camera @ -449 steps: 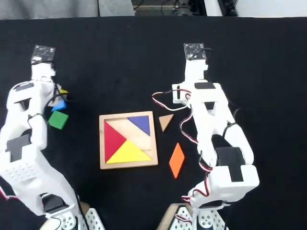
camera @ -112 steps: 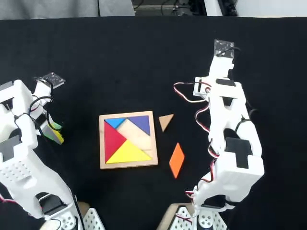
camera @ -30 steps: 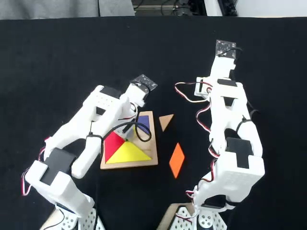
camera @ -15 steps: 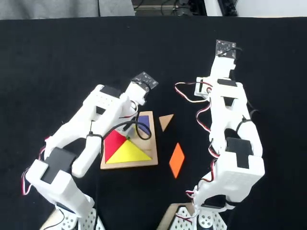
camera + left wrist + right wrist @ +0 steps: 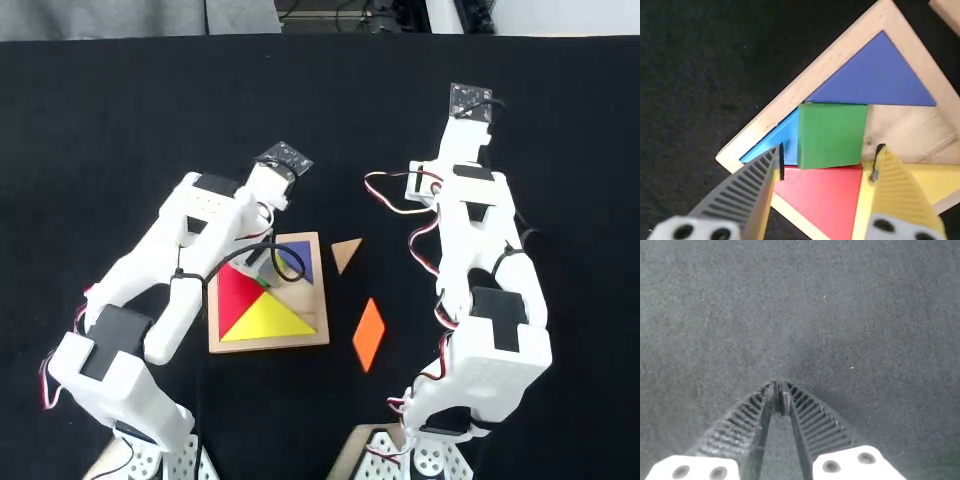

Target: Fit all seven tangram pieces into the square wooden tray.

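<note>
Now five pieces (image 5: 268, 318) in tray (image 5: 270, 343), two outside, left fingers (image 5: 755, 180) spread, right fingers (image 5: 810, 420) closed.

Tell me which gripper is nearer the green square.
Left. The left gripper, open, straddles the green square in the tray; the right gripper hangs shut over the table, far off.

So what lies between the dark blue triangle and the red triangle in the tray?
The green square, seen in the left wrist view.
</note>
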